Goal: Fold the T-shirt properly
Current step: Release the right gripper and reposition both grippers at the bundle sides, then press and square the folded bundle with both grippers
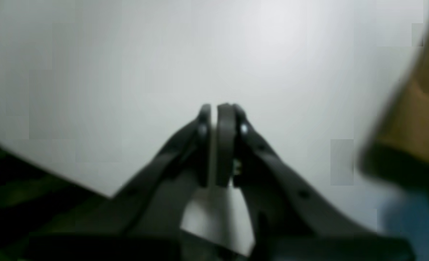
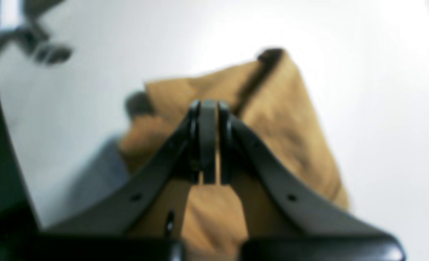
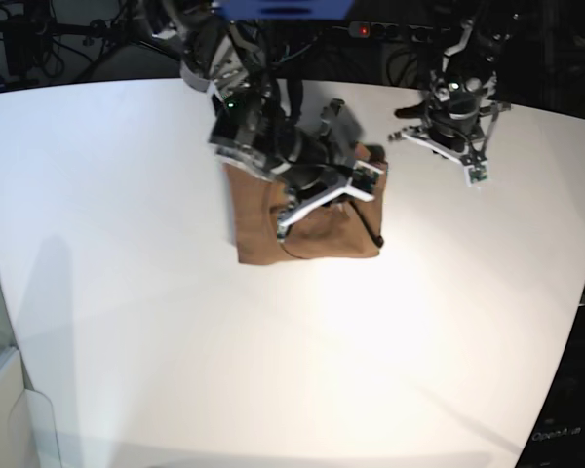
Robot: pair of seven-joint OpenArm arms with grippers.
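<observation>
Left wrist view: your left gripper (image 1: 214, 108) has its jaws together on nothing, over bare white worktop (image 1: 127, 72). The T-shirt (image 1: 417, 119) shows only as a tan blur at the right edge, apart from the claw. Risk here: you cannot judge its edges from this camera, so a reach across could snag and lift a folded layer.

Right wrist view: your right gripper (image 2: 209, 107) is closed, directly above the T-shirt (image 2: 283, 119). No cloth shows between the jaws; contact cannot be told through the blur. If the tips drag as you retract, the top layer may slide and open the fold.

Base view: the T-shirt (image 3: 317, 234) lies as a compact, near-square bundle toward the worktop's (image 3: 127, 341) far edge, about mid-width. Its slightly longer axis runs left to right, parallel to that edge. Which end is the collar, you cannot tell. The right gripper (image 3: 356, 185) covers the middle of its far part; the left gripper (image 3: 476, 175) hangs well apart, beside the far right corner.
</observation>
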